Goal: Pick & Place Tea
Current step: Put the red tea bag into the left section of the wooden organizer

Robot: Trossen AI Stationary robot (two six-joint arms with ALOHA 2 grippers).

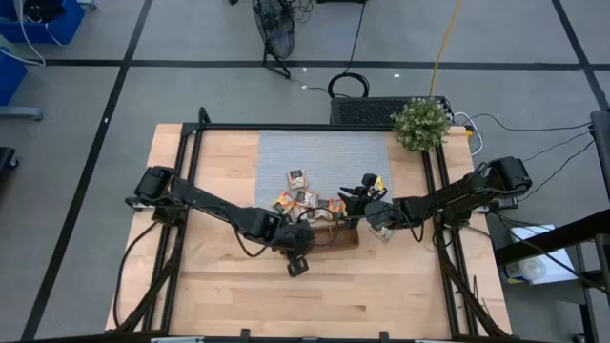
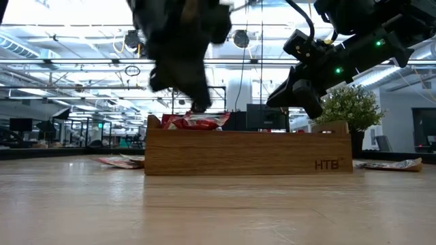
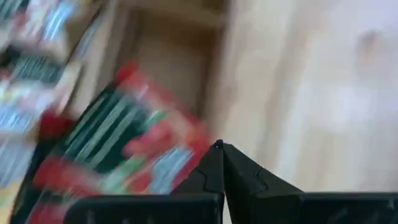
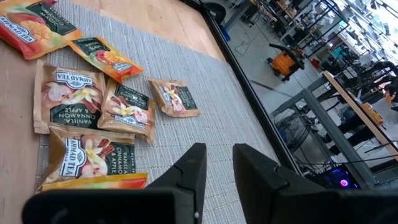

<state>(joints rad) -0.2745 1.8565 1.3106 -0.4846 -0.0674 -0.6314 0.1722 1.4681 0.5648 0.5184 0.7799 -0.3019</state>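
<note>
The tea is several small flat packets. Some lie loose on the grey mat (image 1: 324, 157), such as a brown one (image 4: 68, 93) and an orange one (image 4: 102, 53). A red packet (image 3: 124, 155) lies in the left end compartment of the brown wooden tray (image 2: 245, 150), its top edge (image 2: 194, 121) showing above the rim. My left gripper (image 3: 219, 149) hangs shut just above that packet, over the tray's left end (image 1: 310, 233). My right gripper (image 4: 217, 165) hovers open and holds nothing. It is above the mat beyond the tray (image 1: 353, 197) and points toward the left.
A potted plant (image 1: 421, 124) stands at the table's far right corner. Loose packets lie on the table on either side of the tray (image 2: 122, 161) (image 2: 388, 164). Bare wood stretches along the table's near side (image 1: 324, 295).
</note>
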